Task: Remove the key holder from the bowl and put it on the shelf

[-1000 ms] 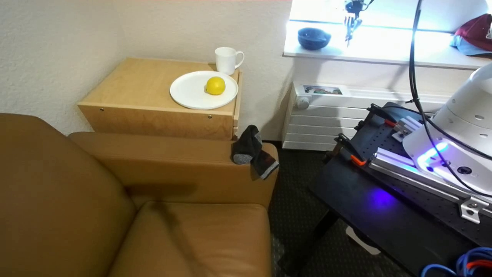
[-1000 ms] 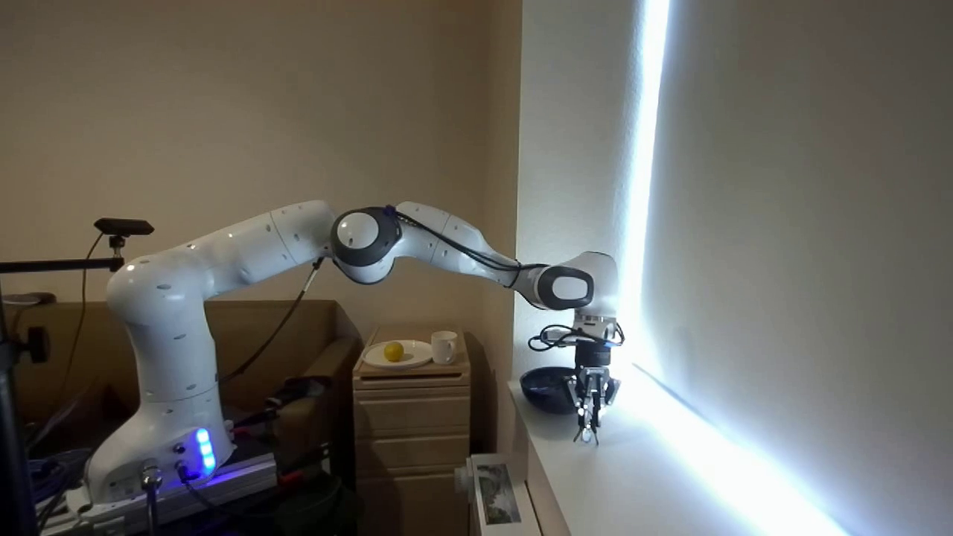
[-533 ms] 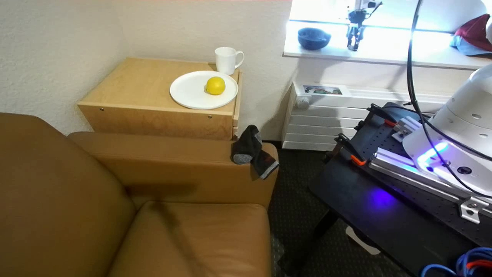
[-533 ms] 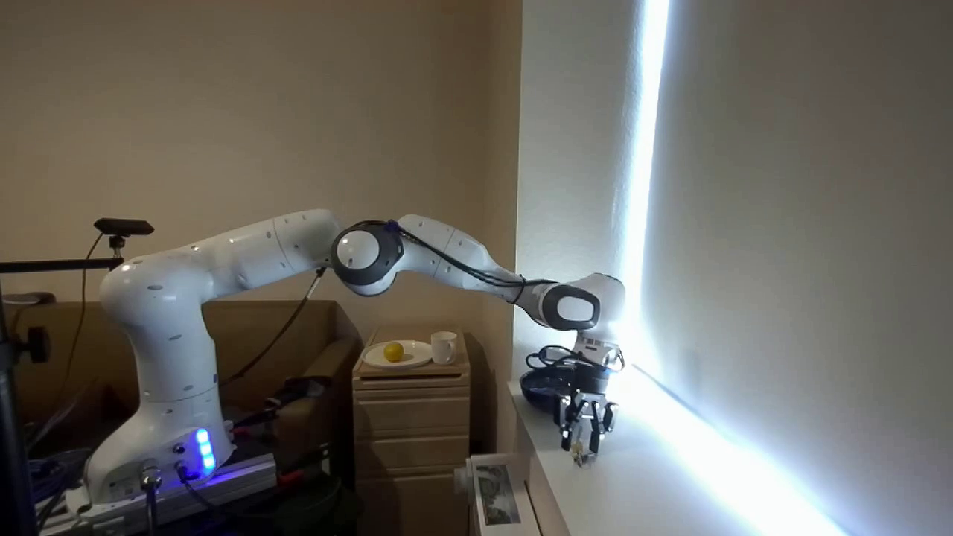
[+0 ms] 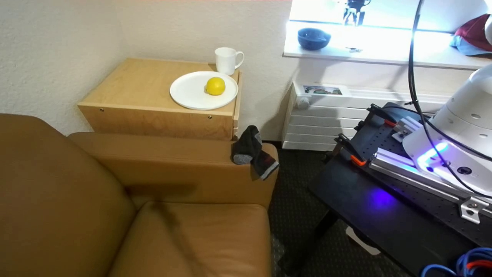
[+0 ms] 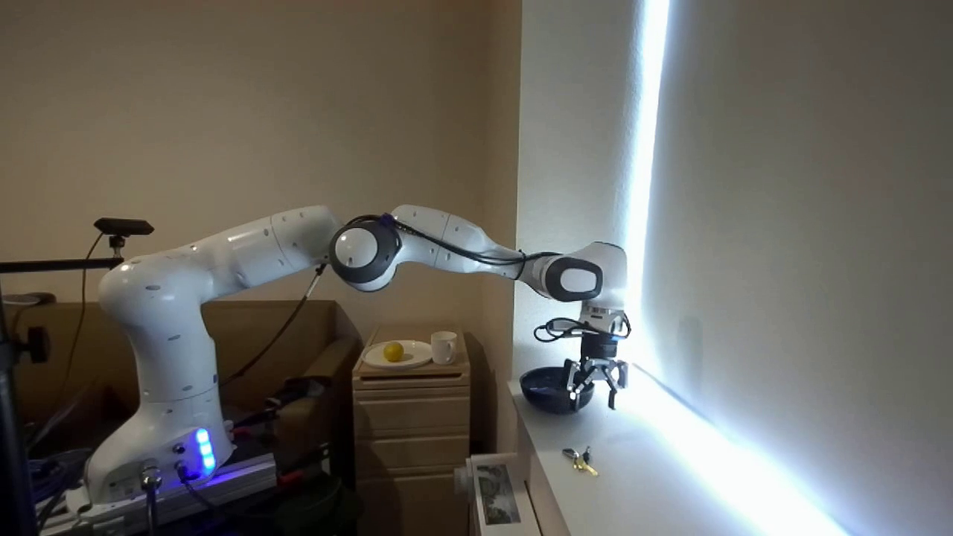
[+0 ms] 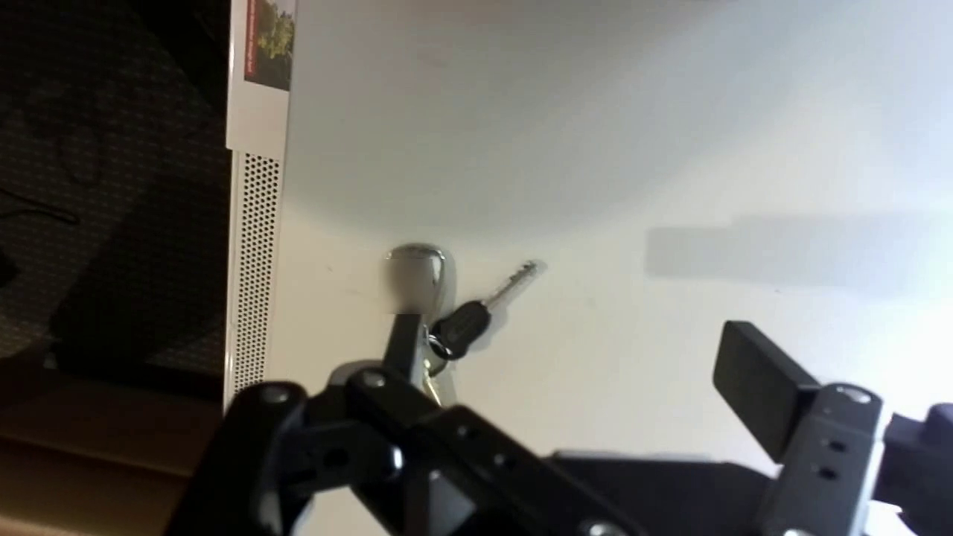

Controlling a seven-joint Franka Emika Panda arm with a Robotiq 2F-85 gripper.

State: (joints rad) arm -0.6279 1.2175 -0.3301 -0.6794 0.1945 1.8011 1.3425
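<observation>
The key holder (image 6: 581, 463), a bunch with a dark-headed key (image 7: 463, 327) and a brass-coloured one, lies on the white shelf (image 6: 640, 484) near its front edge. My gripper (image 6: 593, 403) hangs above and slightly behind it, apart from it, jaws spread wide with nothing between them. In the wrist view one finger covers part of the bunch, while the gripper (image 7: 569, 350) shows bare shelf between its pads. The round dark-blue bowl (image 5: 314, 39) stands upright on the shelf, beside the gripper; in an exterior view the gripper partly overlaps the bowl (image 6: 542, 391).
A red cap (image 5: 476, 34) rests at the shelf's far end. Below the shelf is a white radiator (image 5: 326, 115). A wooden side table (image 5: 150, 80) carries a white plate (image 5: 188, 92) with a yellow fruit and a white mug (image 5: 225, 61). A wall rises behind the shelf.
My gripper went down to the shelf, its jaws spread, and it has risen again. The key holder, at its fingertips before, now lies on the shelf. The bowl has not moved.
</observation>
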